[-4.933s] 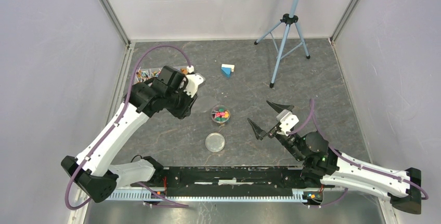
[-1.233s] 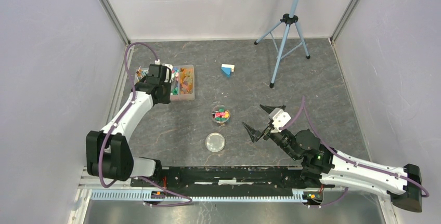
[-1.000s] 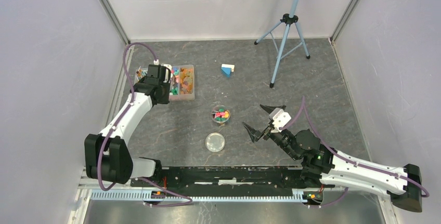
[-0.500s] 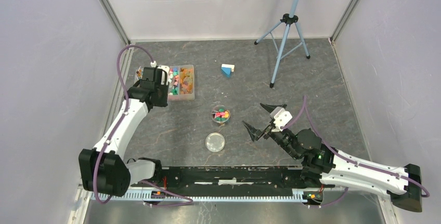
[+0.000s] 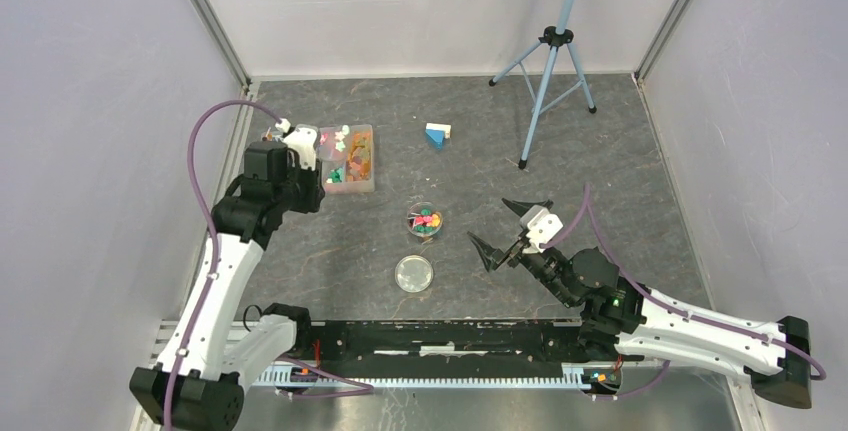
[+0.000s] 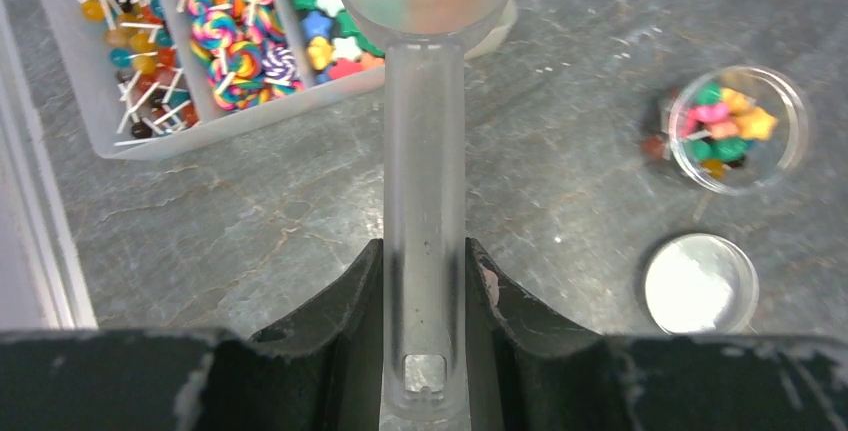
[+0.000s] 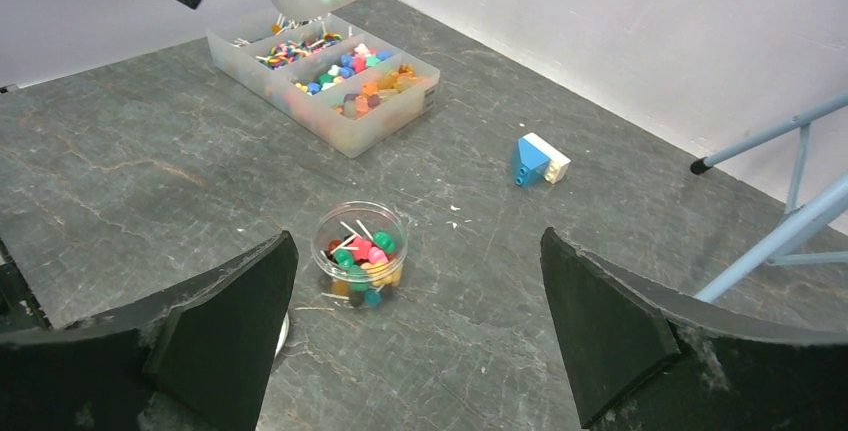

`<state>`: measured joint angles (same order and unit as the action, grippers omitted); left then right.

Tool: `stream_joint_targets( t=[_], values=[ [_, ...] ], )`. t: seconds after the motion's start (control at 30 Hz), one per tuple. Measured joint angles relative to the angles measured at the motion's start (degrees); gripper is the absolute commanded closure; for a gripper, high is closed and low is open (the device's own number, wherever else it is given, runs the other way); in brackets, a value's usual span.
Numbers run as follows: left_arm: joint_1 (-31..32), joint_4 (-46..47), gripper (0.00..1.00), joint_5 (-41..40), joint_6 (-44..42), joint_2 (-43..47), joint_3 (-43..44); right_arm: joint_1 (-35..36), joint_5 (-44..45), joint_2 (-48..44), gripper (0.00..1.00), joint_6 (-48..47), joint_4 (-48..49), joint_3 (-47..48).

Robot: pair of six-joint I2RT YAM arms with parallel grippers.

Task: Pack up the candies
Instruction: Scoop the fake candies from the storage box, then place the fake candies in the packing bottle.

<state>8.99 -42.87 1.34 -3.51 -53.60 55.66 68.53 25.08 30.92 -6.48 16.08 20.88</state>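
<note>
Bench (image 5: 620, 151): dark grey with a stone pattern; both pairs of jaws hang above it.
Left arm (image 5: 225, 271): reaches forward along the left wall; the left jaws are clamped on the handle of a clear scoop (image 6: 424, 201).
Right arm (image 5: 700, 336): lies low; the right jaws are spread wide, hold nothing and are off the bench.
Tripod (image 5: 553, 36): pale blue, well beyond the right jaws, at the far wall.
Tray (image 7: 385, 123): clear and divided, just ahead of the left jaws; well apart from the right jaws, ahead and to their left.
Scoop: the handle runs straight out from the left jaws; the bowl is raised over the tray.
Dish (image 6: 785, 91): round and clear, right of the left jaws; near the right jaws, ahead of their gap.
Lid (image 5: 414, 273): round, near the dish, left of the right jaws.
Block (image 5: 436, 135): blue and white, beyond the dish, ahead of the right jaws.
Candies (image 6: 725, 126): heaped in the dish; others are sorted in the tray's compartments, and a few pale and green ones lie in the scoop's bowl.
</note>
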Motion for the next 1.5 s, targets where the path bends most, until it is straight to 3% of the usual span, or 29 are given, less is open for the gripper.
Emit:
stream_joint_targets(
  t=[0.3,0.6,1.0,1.5],
  values=[
    [2.36,-5.14,0.98,9.55,-2.56,6.49,1.95,0.00,1.42,-0.48,0.02,-1.42,-0.31,0.00],
    [7.43,-8.20,0.98,13.92,-5.20,11.04,1.95,0.00,1.95,-0.50,0.02,-1.99,-0.28,0.00],
    [22.51,-12.52,0.98,10.23,-5.22,2.19,2.14,0.00,2.01,-0.48,0.02,-2.64,-0.28,0.00],
    [31.23,-18.80,0.98,5.75,-5.16,-7.26,8.72,0.00,2.67,-0.74,0.02,-3.89,-0.31,0.00]
  ],
)
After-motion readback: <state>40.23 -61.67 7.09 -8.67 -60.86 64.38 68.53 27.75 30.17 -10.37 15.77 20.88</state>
